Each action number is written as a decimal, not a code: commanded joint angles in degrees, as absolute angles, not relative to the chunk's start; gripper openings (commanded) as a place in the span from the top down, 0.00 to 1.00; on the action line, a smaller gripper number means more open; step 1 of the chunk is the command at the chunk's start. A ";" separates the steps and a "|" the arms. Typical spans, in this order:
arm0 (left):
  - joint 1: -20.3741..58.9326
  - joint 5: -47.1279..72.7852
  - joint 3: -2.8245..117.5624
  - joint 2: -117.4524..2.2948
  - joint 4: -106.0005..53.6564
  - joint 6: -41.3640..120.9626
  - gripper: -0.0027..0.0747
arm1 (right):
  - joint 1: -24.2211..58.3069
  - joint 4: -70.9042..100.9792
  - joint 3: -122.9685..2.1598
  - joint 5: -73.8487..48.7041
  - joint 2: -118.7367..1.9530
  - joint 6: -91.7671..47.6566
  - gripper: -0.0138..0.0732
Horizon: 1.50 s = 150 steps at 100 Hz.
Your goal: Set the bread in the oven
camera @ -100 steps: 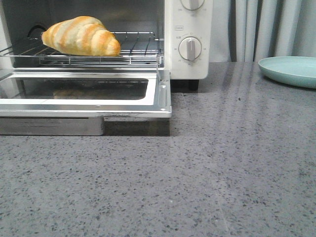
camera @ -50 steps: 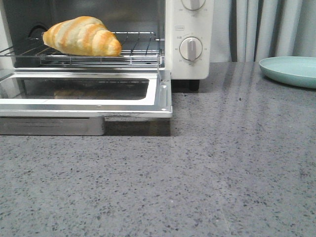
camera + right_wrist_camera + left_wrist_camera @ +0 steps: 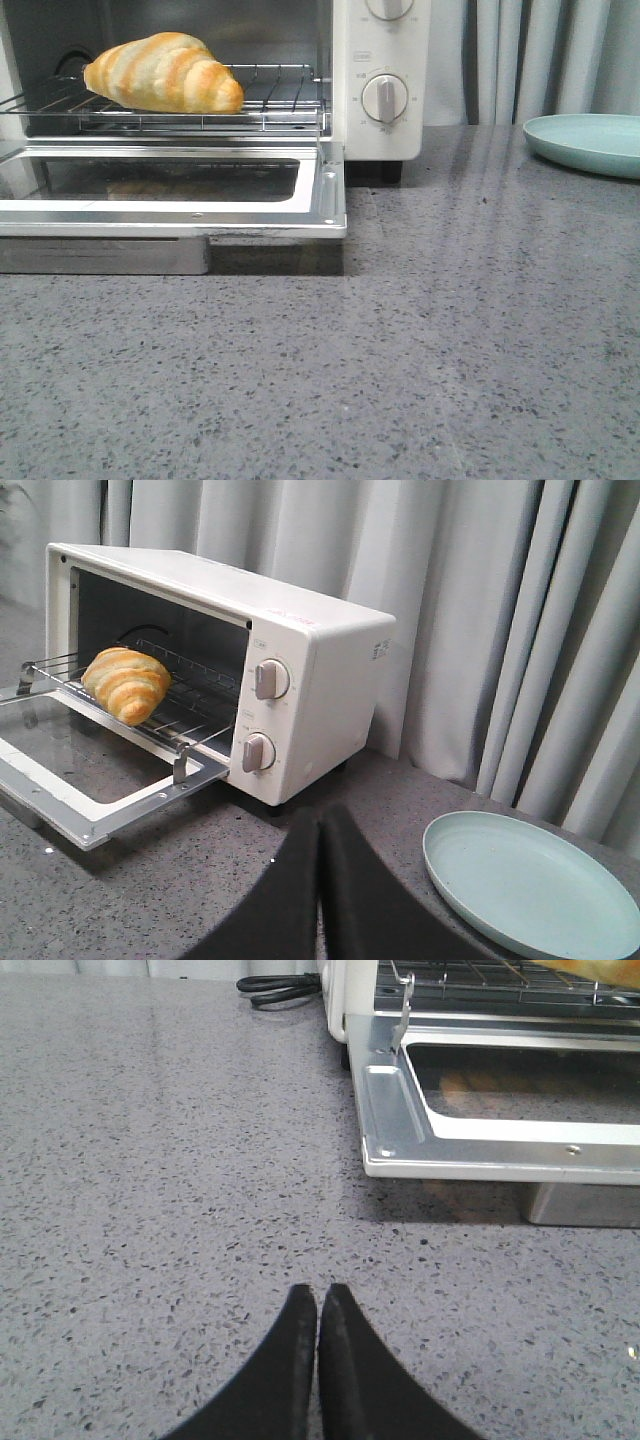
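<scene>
Nothing has shifted since the earlier frame beyond a slight wobble of the front view — the bread lies where it lay, on the wire rack inside the oven, at the upper left of the front frame. Its door hangs open, flat and level above the grey speckled desk. A pale teal plate sits at the right edge, well apart from the oven. Both arms are clear of everything: the left gripper has its fingers pressed together over bare desk, and the right gripper likewise — fingers narrow, holding nothing.
</scene>
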<state>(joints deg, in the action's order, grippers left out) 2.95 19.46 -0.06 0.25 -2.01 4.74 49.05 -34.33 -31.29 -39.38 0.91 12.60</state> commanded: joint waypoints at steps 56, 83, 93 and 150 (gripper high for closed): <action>2.68 16.59 -1.40 1.90 -1.77 4.71 0.99 | 48.80 -39.77 -31.92 -39.65 1.14 12.54 0.91; 2.68 16.59 -1.40 1.90 -1.77 4.71 0.99 | 37.64 -29.46 -18.73 -27.52 1.14 12.54 0.91; 2.68 16.59 -1.40 1.90 -1.77 4.71 0.99 | 29.81 -21.42 -11.67 -17.53 1.14 12.54 0.91; 2.68 16.59 -1.40 1.90 -1.77 4.71 0.99 | 11.85 -14.01 1.31 -17.28 1.55 12.43 0.91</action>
<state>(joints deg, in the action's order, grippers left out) 2.95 19.50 -0.06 0.25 -1.79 4.74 12.17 -13.88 0.59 -19.16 0.91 12.60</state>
